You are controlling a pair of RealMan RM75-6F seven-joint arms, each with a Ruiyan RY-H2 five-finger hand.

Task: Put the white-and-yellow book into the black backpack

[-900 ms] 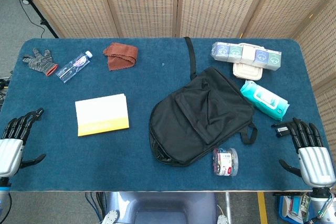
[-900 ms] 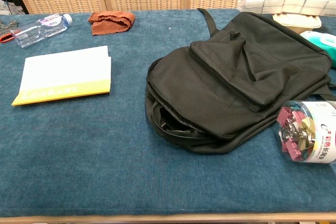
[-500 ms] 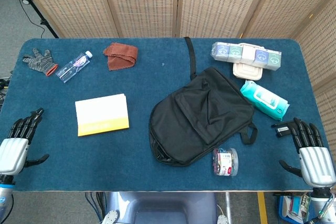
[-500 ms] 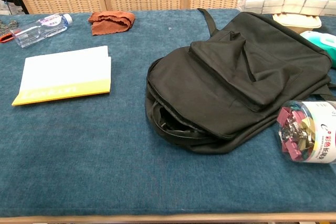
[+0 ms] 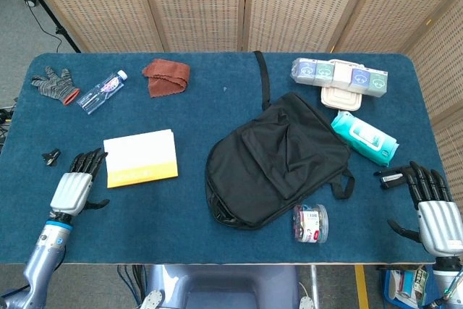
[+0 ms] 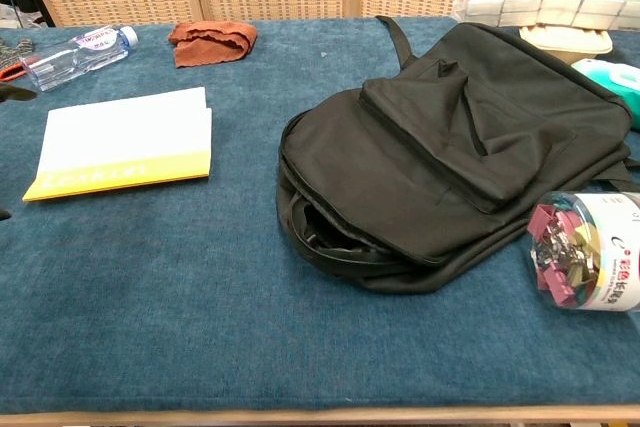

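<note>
book position: white-and-yellow book [image 5: 140, 158] lies flat on the blue table [image 5: 217, 106], well apart to the left of the black backpack [image 5: 278, 161], cover up
book from left hand: left hand [image 5: 75, 186] sits just beside the book's left edge, slightly nearer the table's front edge; book lies to its right and a bit further back; fingertips reach close to the book's left edge, contact cannot be told
book long axis: runs left-right, roughly parallel to the table's front edge, slightly tilted; yellow band along the near long side
nearer hand: left hand by a lot; right hand [image 5: 432, 208] is on the far side of the backpack, near the table's right edge
left hand state: fingers apart and stretched forward, thumb out to the side, holding nothing
right hand state: fingers spread, pointing away from the robot, holding nothing; not seen in the chest view
book look: thin, flat, white cover with yellow strip; chest view shows it [image 6: 122, 143] resting flush on the cloth, low edge, likely hard to get fingers under
backpack: lies flat, opening [image 6: 325, 234] faces the front-left, toward the book; gap looks narrow
judged step: reach for book, not yet gripped
</note>
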